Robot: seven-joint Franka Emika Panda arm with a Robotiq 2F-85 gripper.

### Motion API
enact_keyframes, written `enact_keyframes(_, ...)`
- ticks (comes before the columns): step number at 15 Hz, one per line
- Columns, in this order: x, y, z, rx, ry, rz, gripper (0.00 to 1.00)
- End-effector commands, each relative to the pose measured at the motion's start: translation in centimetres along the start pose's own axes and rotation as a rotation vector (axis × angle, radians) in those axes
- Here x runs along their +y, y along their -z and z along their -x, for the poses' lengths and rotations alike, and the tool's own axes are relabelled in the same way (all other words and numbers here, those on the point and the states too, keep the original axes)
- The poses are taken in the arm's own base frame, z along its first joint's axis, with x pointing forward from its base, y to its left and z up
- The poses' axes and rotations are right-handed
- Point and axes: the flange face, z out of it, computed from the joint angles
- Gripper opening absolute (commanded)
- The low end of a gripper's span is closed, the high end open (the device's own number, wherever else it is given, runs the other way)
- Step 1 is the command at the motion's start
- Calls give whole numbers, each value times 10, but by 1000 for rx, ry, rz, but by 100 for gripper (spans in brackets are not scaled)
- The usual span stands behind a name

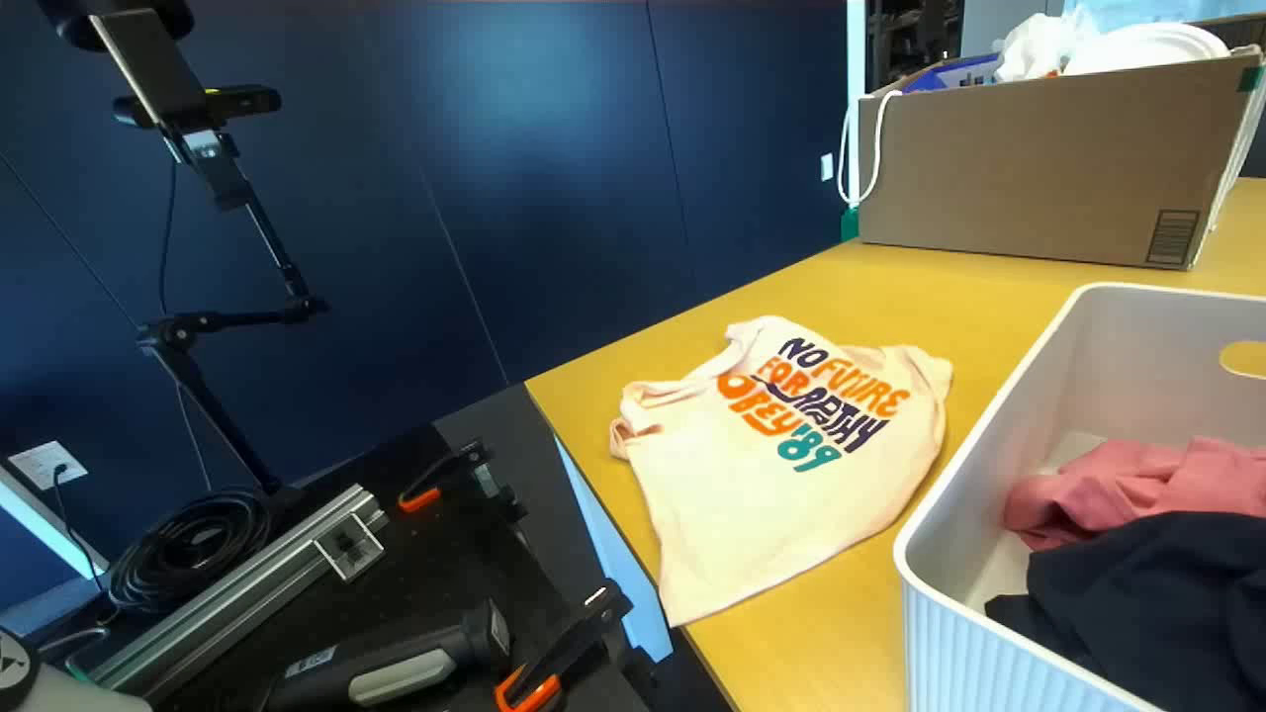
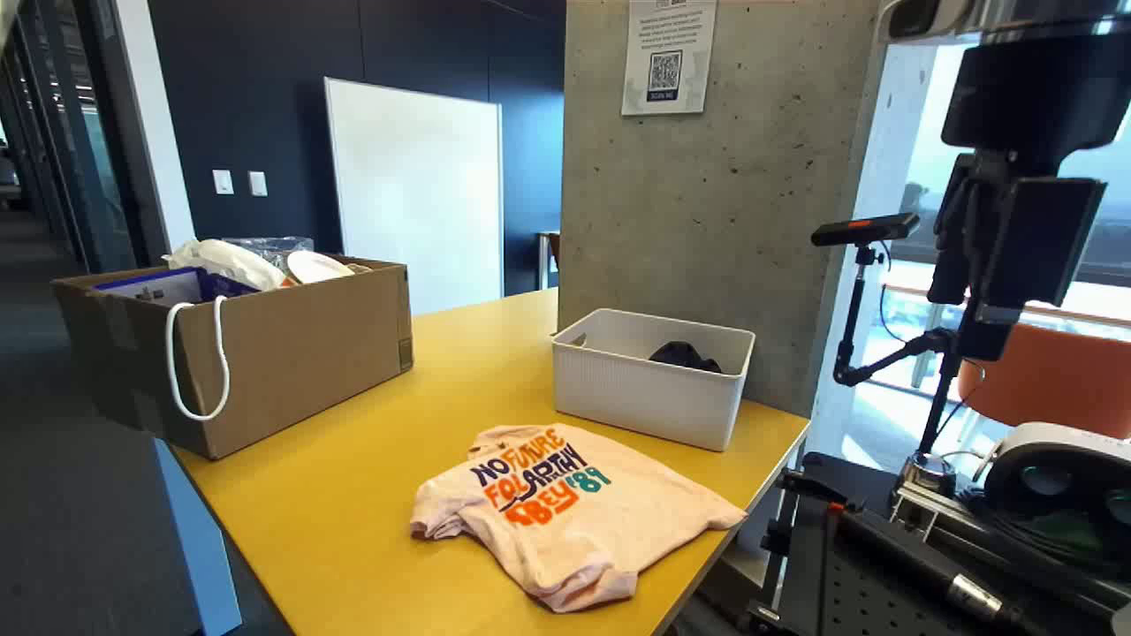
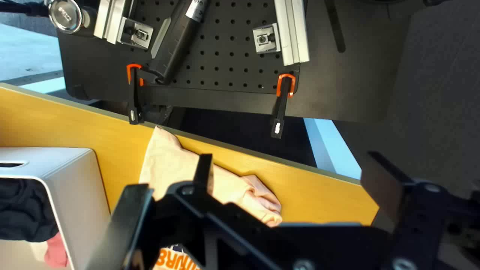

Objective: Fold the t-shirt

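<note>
Inspector: Leftmost item, in an exterior view?

Clerk: A box (image 2: pixel 309 358), at the edge of the table (image 2: pixel 371 495), well apart from the shirt (image 2: pixel 592 530). Judged to be storage, set aside to leave working room.

Inspector: The shirt itself?

Clerk: On the table, just beside the bin (image 2: pixel 645 406) but not touching it, printed face up, one corner reaching the table's edge, one sleeve (image 2: pixel 588 590) bunched. Laid out, in my judgement, so that its edges can be reached for folding. Whether any part is tucked under, I cannot certify.

Inspector: Purpose of the bin?

Clerk: It holds navy cloth (image 1: pixel 1157 593) and pink cloth (image 1: pixel 1128 485). Probably a source or destination for garments; placed close, presumably to shorten carrying.

Inspector: Last in order, the end effector (image 3: pixel 288 174)?

Clerk: At right, raised above the table. Wrist view: jaws spread wide, nothing between them. No contact with the shirt found in any view.

Inspector: Reason for that posture?

Clerk: My opinion: held high and spread, ready for a descent onto a sleeve or hem. Next step calls for pinching a single edge; a deep grab could bunch the cloth.
</note>
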Motion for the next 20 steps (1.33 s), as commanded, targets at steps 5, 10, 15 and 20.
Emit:
enact_keyframes(5,0,1,0,1,0,0,100)
enact_keyframes(10,24,2,-6,48,-25,-18,100)
enact_keyframes(15,67,-16,-32,66,22,-121,100)
enact_keyframes(20,84,-56,-68,36,151,-182,100)
